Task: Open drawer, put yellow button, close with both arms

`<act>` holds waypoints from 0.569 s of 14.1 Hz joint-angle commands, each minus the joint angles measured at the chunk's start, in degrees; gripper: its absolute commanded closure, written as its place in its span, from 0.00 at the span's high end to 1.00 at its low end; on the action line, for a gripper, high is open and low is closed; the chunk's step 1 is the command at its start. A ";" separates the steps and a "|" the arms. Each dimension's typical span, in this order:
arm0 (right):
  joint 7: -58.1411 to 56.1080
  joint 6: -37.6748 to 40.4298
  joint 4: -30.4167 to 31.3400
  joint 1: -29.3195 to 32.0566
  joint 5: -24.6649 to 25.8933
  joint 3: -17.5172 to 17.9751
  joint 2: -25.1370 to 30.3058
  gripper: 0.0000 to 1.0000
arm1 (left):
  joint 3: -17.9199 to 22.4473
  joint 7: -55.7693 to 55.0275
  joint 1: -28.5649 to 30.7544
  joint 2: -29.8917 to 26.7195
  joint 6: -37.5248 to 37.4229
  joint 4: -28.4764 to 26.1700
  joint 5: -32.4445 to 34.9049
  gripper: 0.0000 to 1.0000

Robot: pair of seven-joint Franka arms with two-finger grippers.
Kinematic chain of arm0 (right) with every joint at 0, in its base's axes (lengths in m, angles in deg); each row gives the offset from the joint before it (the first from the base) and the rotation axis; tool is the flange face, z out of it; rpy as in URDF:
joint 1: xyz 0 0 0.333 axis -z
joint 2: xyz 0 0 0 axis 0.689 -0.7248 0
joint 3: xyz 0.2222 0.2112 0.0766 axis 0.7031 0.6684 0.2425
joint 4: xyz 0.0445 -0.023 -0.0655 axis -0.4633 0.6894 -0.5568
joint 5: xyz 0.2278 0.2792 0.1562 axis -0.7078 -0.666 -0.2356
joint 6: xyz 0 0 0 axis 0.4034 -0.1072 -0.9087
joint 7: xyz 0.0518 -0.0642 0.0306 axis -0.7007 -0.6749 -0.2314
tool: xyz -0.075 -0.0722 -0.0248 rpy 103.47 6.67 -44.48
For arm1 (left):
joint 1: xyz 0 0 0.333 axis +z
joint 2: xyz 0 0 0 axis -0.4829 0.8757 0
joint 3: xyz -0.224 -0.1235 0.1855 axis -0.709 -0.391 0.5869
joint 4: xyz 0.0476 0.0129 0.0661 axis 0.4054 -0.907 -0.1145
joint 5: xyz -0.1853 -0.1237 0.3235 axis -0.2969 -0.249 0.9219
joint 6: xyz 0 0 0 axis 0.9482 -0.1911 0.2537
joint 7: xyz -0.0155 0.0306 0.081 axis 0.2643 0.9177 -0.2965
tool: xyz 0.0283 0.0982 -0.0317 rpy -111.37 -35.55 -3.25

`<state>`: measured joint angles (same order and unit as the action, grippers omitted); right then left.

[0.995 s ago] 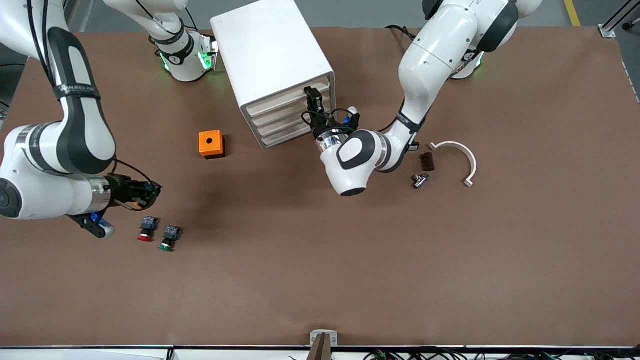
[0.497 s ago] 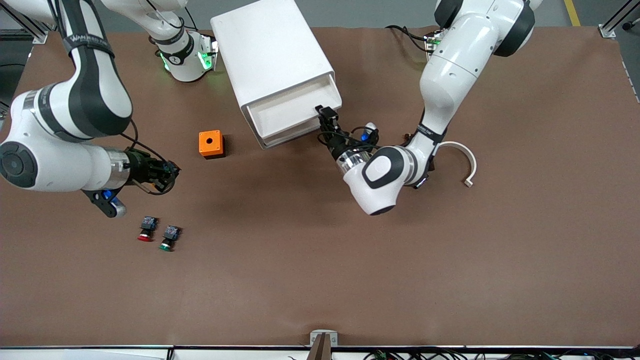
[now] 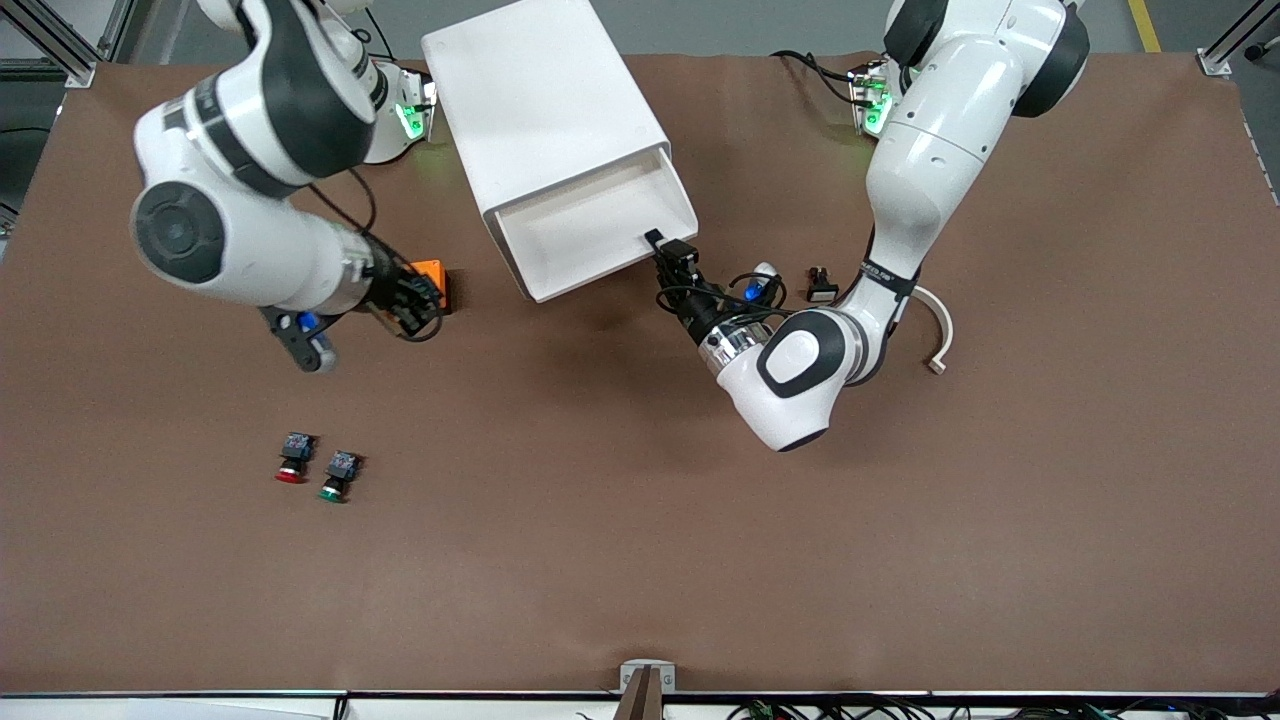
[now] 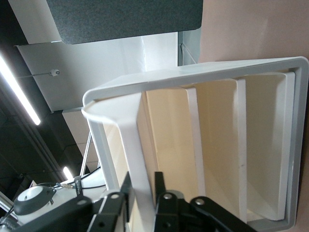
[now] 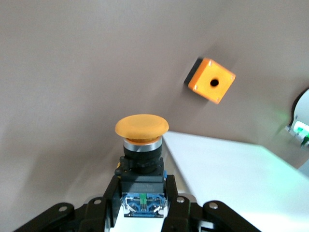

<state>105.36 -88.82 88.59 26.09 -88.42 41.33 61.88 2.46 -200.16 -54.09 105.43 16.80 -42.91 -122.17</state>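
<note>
Holding: right gripper (image 5: 140, 208) clamps your button (image 5: 141, 145) by its body, over the table near the cabinet.
Drawer (image 3: 590, 225): out.
Left gripper (image 4: 142, 203): on the drawer's front; cannot tell the fingers.
Handling: button likely light, rigid; grip the body.

The white rounded box cabinet (image 3: 545, 120) is sitting at the frame's top centre, its uppermost shallow drawer (image 3: 585, 228) sticking out lower; the orange cube box (image 3: 432, 272) is lying beside it.
</note>
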 commanded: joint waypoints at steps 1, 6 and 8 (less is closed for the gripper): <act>7.64 -3.53 2.74 -4.32 -1.36 -0.59 2.65 0.02 | -0.04 2.33 0.95 -0.74 -1.72 0.55 -1.40 0.61; 18.55 -11.54 8.55 -11.88 -3.55 -0.67 5.73 0.02 | 0.22 23.67 2.27 -0.83 -1.72 2.93 -0.96 0.99; 23.99 -13.73 9.69 -15.13 -3.55 -0.67 5.91 0.02 | 0.31 33.41 3.15 -0.92 -1.80 4.42 -0.70 0.99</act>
<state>124.81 -100.04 94.95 13.65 -90.77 41.31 65.36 2.50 -174.04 -51.64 105.11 15.95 -39.58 -122.34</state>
